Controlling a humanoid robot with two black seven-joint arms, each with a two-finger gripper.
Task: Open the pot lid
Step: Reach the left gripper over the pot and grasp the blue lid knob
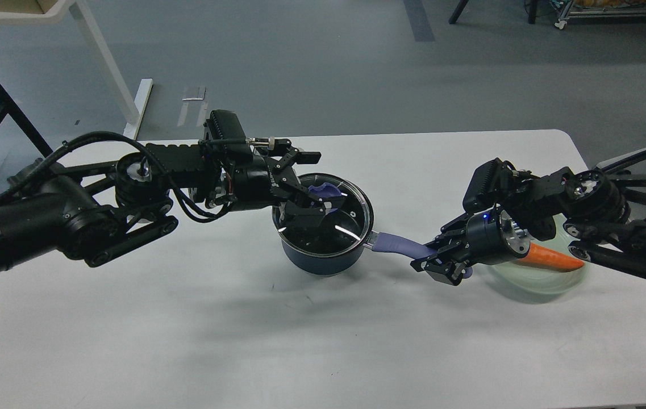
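Observation:
A dark blue pot (323, 260) stands mid-table under a glass lid (352, 215) with a purple knob (327, 191). Its purple handle (394, 244) points right. My left gripper (316, 187) hangs over the lid, open, with one finger (300, 155) behind the knob and one finger (310, 217) in front of it. I cannot tell whether either finger touches the knob. My right gripper (435, 260) is shut on the end of the pot handle.
A pale green plate (544, 281) with a carrot (553, 258) lies at the right, partly under my right arm. A white table leg (107, 62) stands on the floor behind the table (243, 329).

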